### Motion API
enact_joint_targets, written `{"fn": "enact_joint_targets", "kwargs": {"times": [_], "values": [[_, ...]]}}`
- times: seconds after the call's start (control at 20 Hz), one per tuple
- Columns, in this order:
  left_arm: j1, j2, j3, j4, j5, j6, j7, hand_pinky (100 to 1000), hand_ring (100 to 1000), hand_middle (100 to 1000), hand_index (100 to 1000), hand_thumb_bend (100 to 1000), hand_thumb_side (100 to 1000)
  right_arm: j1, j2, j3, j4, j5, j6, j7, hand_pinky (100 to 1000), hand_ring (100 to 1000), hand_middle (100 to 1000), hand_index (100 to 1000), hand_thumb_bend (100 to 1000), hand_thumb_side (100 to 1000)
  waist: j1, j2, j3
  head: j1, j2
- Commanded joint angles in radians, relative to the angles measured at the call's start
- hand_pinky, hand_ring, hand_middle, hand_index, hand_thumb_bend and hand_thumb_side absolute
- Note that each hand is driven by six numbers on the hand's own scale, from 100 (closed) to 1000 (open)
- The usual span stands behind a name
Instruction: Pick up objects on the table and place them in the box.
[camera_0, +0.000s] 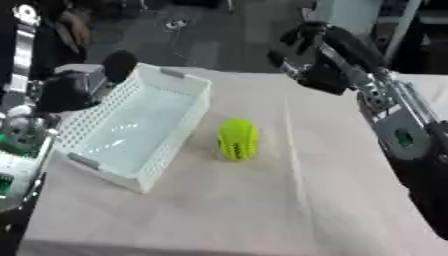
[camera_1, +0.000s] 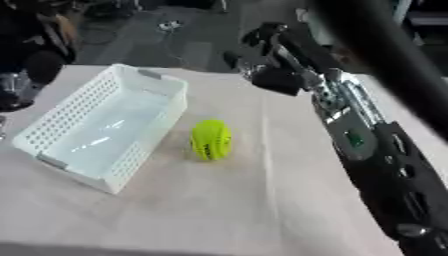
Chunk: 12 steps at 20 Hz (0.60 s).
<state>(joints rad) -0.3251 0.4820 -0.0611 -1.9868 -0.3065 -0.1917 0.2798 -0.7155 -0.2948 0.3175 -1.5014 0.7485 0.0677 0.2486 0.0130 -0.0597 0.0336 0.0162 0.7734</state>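
I count one yellow-green ribbed ball on one table, and one white basket at left.

The table is spread with a pale beige cloth, creased by a long fold running from far to near right of centre; on its left part lies a white plastic basket with perforated walls and a solid floor, set askew, its long side slanting from the near left to the far edge; just beside the basket's right wall, apart from it, a yellow-green ridged ball rests on the cloth.
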Motion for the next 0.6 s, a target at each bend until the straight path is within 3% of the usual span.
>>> {"fn": "enact_joint_targets", "kwargs": {"times": [0.05,0.6], "values": [[-0.018,0.011,0.009,-0.013,-0.002,-0.006,0.002,625,557,753,713,592,700,-0.008,0.022,0.007,0.005,0.008,-0.005,-0.014,369,651,716,826,460,1000,0.003,-0.005,0.003,-0.017,-0.003],[-0.028,0.005,0.010,-0.013,-0.004,-0.012,0.013,628,559,753,713,591,704,-0.002,0.110,0.049,0.043,0.030,-0.018,-0.018,352,645,724,831,495,1000,0.002,-0.003,0.010,-0.039,-0.003]]}}
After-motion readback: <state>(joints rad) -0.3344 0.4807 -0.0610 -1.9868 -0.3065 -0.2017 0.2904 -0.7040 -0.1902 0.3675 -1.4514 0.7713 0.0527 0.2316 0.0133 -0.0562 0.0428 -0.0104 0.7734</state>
